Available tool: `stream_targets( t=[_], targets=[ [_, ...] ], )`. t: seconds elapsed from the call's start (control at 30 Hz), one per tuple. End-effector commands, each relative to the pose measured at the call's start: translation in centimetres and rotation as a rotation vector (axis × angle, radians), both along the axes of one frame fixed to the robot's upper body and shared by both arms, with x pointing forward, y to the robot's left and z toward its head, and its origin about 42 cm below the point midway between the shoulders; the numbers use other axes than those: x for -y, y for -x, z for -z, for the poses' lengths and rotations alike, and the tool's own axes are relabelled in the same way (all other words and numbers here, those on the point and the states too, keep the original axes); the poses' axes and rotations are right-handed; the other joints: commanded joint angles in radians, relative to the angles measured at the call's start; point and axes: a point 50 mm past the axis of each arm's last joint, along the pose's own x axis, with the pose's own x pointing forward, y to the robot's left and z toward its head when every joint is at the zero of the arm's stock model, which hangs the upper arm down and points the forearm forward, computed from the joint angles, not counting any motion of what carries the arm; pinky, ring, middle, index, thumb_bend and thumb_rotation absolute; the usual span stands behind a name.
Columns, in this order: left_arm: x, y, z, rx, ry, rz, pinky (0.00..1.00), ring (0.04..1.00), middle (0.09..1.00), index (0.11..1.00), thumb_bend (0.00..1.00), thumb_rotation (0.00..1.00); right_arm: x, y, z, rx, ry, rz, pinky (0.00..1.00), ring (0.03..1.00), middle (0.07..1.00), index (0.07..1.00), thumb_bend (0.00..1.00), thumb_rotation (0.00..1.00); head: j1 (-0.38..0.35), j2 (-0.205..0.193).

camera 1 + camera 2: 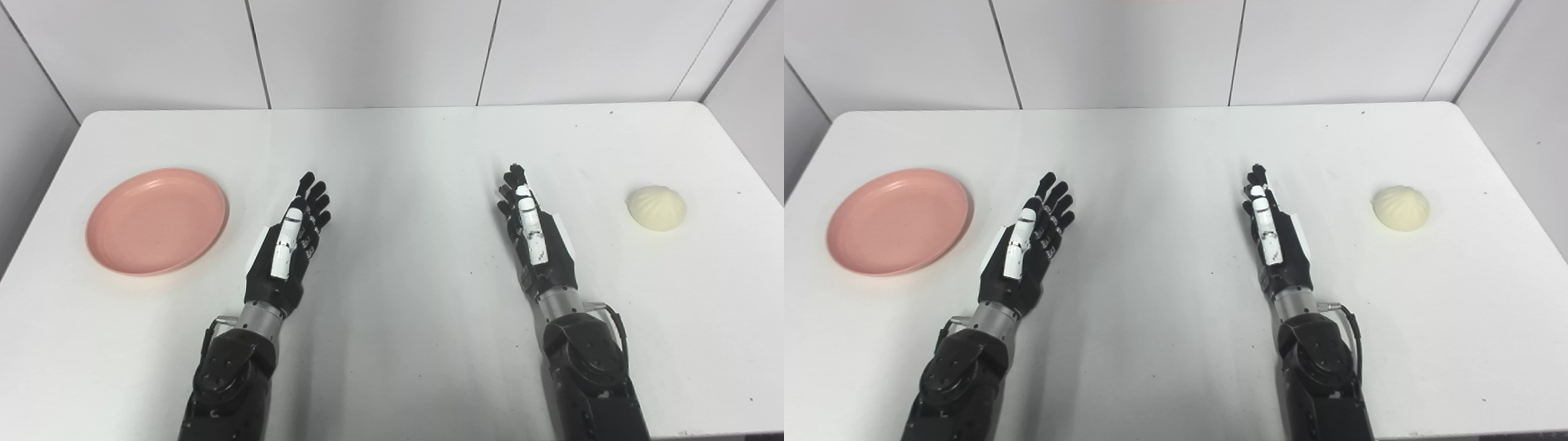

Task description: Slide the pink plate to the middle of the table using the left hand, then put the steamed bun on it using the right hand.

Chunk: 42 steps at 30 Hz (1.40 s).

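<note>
White table (392, 153), pink plate (157, 220) beside empty spread left hand (288, 245), steamed bun (656, 208) apart from empty right hand (534, 236).

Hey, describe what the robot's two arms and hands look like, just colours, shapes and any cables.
Both arms are glossy black with rounded joint housings and a silver metal wrist cuff. The left hand and right hand are black with a white strip along one digit and white plates at the sides. A thin black cable loops beside the right wrist, and a smaller one sits at the left wrist.
</note>
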Motion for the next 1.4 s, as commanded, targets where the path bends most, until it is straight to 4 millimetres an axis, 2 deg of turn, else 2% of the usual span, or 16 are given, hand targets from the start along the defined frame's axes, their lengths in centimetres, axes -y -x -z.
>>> stream_targets(
  t=[0.0, 0.63, 0.8, 0.97, 1.37],
  targets=[
    [-0.4, 1.2, 2.8, -0.148, -0.021, -0.008, 1.0, 1.0, 1.0, 1.0, 0.36, 1.0, -0.1, 0.2, 1.0, -0.059, -0.002, -0.002, 1.0, 1.0, 1.0, 1.0, 0.16, 1.0, 0.001, 0.001],
    [-0.3, 1.2, 2.8, -0.147, -0.024, -0.008, 1.0, 1.0, 1.0, 1.0, 0.36, 1.0, 0.0, 0.2, 1.1, -0.05, -0.002, -0.004, 1.0, 1.0, 1.0, 1.0, 0.17, 1.0, 0.009, -0.003],
    [0.2, 1.1, 3.2, -0.147, -0.033, -0.005, 1.0, 1.0, 1.0, 1.0, 0.36, 1.0, 0.4, 0.3, 1.2, -0.06, 0.008, -0.005, 1.0, 1.0, 1.0, 1.0, 0.15, 1.0, 0.086, -0.027],
    [1.5, 1.0, 3.6, -0.151, -0.039, -0.009, 1.0, 1.0, 1.0, 1.0, 0.36, 1.0, 1.5, 0.4, 1.1, -0.061, -0.004, -0.005, 1.0, 1.0, 1.0, 1.0, 0.14, 1.0, 0.173, -0.054],
    [2.9, 1.0, 3.6, -0.174, -0.049, -0.016, 1.0, 1.0, 1.0, 1.0, 0.32, 1.0, 2.3, 0.6, 0.8, -0.057, -0.014, -0.011, 1.0, 1.0, 1.0, 1.0, 0.11, 1.0, 0.214, -0.071]
  ],
)
